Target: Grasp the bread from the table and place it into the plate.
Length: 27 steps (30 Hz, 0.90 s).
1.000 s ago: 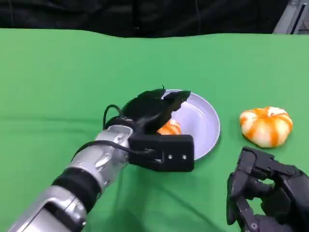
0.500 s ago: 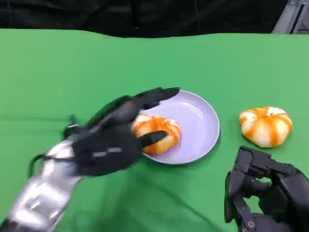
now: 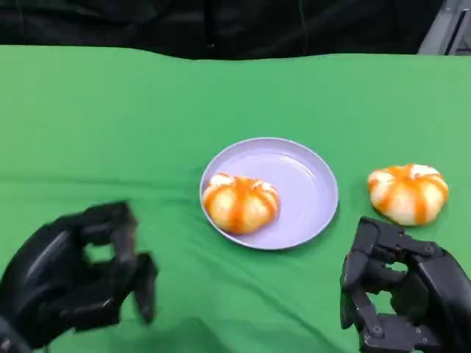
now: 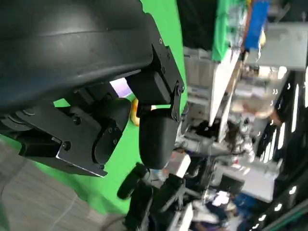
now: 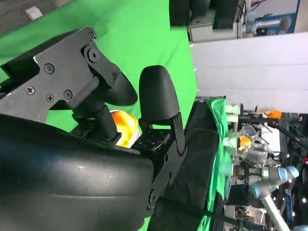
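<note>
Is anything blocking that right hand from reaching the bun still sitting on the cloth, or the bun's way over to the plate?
Nothing visible does. The right hand sits just in front of the loose bun, with only bare green cloth between them and between the bun and the plate. The plate already holds another bun.

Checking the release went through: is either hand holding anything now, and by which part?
Nothing is held: left hand and right hand are empty; the orange-striped bread roll lies in the lavender plate.
</note>
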Motion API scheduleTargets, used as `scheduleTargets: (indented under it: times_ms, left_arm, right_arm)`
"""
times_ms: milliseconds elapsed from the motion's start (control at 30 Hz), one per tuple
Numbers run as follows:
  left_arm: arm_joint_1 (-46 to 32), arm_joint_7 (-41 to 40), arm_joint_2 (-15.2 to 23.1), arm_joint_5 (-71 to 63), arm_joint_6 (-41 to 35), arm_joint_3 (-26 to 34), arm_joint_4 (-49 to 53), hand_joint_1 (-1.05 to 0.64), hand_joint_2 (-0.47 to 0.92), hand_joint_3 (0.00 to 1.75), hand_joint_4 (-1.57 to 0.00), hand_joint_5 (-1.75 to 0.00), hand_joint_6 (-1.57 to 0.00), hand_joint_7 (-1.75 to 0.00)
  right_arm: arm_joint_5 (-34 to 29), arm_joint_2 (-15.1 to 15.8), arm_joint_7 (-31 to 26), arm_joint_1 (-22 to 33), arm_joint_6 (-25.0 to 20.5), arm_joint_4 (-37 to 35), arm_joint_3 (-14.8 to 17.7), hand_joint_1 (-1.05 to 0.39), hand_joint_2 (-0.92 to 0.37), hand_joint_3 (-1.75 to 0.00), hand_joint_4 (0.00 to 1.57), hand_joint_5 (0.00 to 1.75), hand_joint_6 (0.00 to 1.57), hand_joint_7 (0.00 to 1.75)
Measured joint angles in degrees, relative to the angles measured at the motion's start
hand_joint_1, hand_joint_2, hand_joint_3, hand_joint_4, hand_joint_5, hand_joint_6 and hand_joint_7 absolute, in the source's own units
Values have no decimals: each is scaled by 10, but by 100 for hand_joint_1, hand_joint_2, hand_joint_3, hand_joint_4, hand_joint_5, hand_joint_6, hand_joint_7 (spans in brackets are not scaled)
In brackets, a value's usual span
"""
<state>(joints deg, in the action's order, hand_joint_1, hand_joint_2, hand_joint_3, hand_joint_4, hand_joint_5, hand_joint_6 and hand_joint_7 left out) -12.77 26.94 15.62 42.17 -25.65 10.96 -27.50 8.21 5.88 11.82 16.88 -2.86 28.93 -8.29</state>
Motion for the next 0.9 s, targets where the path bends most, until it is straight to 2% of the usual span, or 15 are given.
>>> scheduleTargets:
  times_ms: [100, 133, 233, 467, 833, 900]
  left_arm:
    - [-32, 12, -1, 6, 8, 6, -2, -4, 55, 149, -107, -175, -89, -175]
    - [-45, 22, -1, 6, 16, 6, 3, -4, 59, 140, -106, -175, -88, -173]
    - [-57, 45, -8, 3, 39, 6, 36, -3, 63, 134, -105, -175, -87, -172]
    - [-38, 37, -18, 1, 48, 5, 61, 3, 63, 138, -105, -175, -86, -175]
    - [-27, 12, -26, 0, 38, 0, 60, 4, 62, 143, -108, -175, -88, -175]
    - [-27, 6, -26, -1, 35, -1, 59, 6, 61, 148, -108, -175, -87, -175]
  right_arm:
    - [6, 1, 8, -7, 6, -11, 11, -5, -50, -131, 85, 175, 72, 161]
    - [8, 3, 12, -7, 8, -13, 14, -4, -51, -131, 84, 175, 72, 161]
    - [15, 7, 21, -7, 9, -19, 28, -4, -52, -130, 83, 175, 72, 161]
    - [34, 9, 38, -4, 12, -20, 44, -5, -62, -114, 83, 175, 70, 163]
    - [36, 9, 43, -3, 13, -20, 54, -3, -61, -116, 85, 175, 69, 166]
    - [36, 9, 44, -3, 13, -20, 55, -4, -61, -116, 85, 175, 68, 166]
